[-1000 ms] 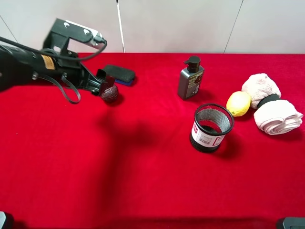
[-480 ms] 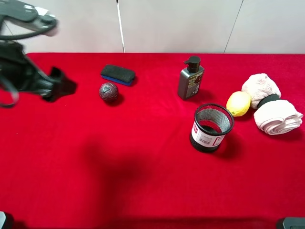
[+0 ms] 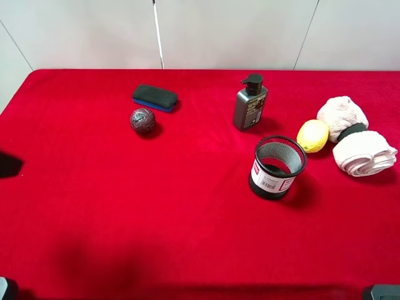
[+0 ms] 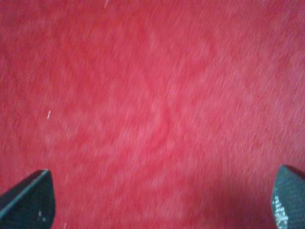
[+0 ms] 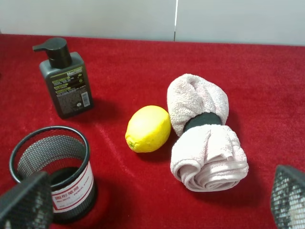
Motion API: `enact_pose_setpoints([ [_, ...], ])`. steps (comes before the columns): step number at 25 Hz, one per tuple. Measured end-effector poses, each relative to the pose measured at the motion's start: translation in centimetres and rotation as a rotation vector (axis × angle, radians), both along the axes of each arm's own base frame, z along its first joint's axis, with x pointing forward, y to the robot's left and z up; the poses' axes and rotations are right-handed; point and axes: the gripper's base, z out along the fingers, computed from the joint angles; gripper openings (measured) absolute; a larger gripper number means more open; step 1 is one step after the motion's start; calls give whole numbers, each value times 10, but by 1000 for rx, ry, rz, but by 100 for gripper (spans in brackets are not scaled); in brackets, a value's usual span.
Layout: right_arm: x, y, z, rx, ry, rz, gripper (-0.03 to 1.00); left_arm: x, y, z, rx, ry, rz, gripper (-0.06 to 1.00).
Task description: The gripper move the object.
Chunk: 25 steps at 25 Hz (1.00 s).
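Note:
The object, a small dark crackled ball (image 3: 142,120), rests on the red cloth just in front of the flat dark eraser (image 3: 154,97); nothing touches it. Of my left gripper only a dark tip (image 3: 9,165) shows at the far left edge of the exterior view, well away from the ball. In the left wrist view that gripper (image 4: 162,191) is open, with bare red cloth between its dark fingers (image 4: 28,200). My right gripper (image 5: 159,193) is open too, held high and back from the mesh cup, and holds nothing.
At the right of the table are a grey pump bottle (image 3: 250,102), a black mesh cup (image 3: 277,167), a yellow lemon (image 3: 312,135) and rolled pale towels (image 3: 353,137). A white wall runs behind the table.
My left arm has pulled back from the ball to the left and is almost out of the exterior view. The ball stays beside the eraser.

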Motion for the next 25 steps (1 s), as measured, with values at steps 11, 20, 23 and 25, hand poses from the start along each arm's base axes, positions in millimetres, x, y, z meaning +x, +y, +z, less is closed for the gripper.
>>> enact_pose_setpoints([
  [11, 0, 0, 0, 0, 0, 0, 69, -28, 25, 7, 61, -7, 81, 89],
  [20, 0, 0, 0, 0, 0, 0, 69, -36, 18, -15, -12, 92, 63, 89],
  [23, 0, 0, 0, 1, 0, 1, 69, -34, 15, -20, -40, 65, 36, 89],
  [25, 0, 0, 0, 1, 0, 1, 69, -34, 13, -21, -51, 68, 23, 89],
])
